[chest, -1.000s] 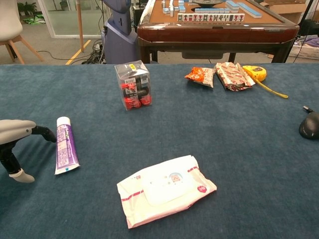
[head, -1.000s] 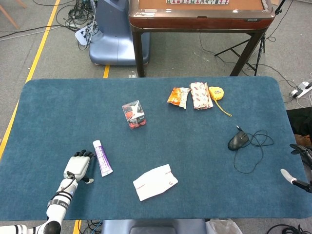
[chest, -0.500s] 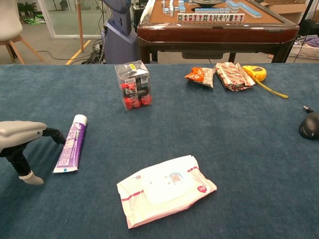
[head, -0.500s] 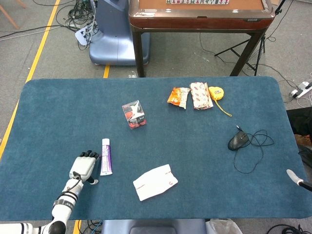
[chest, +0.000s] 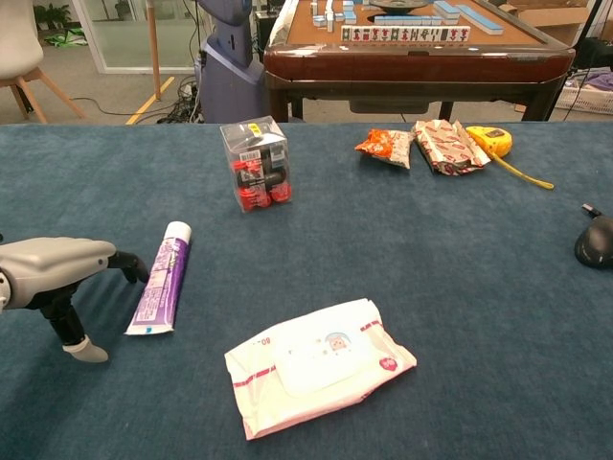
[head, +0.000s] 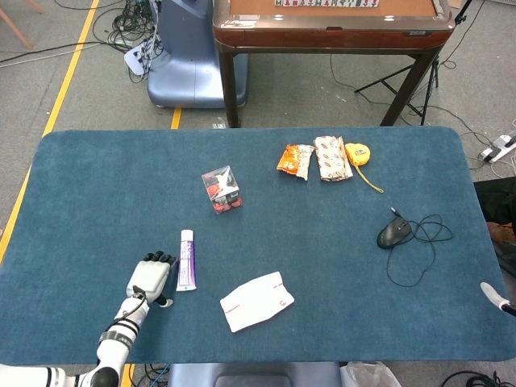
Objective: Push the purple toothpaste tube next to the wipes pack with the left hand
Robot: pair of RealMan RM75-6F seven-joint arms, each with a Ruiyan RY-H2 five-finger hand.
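At the near left of the table (head: 97,169), the left hand (head: 149,278) rests with fingers spread, holding nothing, its fingertips (chest: 134,268) touching the tube's (chest: 163,287) left side. The tube lies left of the wipes (chest: 316,369), apart from them. At the near right edge only a tip of the right hand (head: 493,296) shows; I cannot tell its state.

Both views are bright and evenly lit from overhead, with no harsh glare. Shadows are soft and short: a faint one lies under the wipes pack (chest: 319,365), another beneath the left hand (chest: 56,273). Focus is sharp across the table (head: 121,177), whose far edge bows slightly in the head view.
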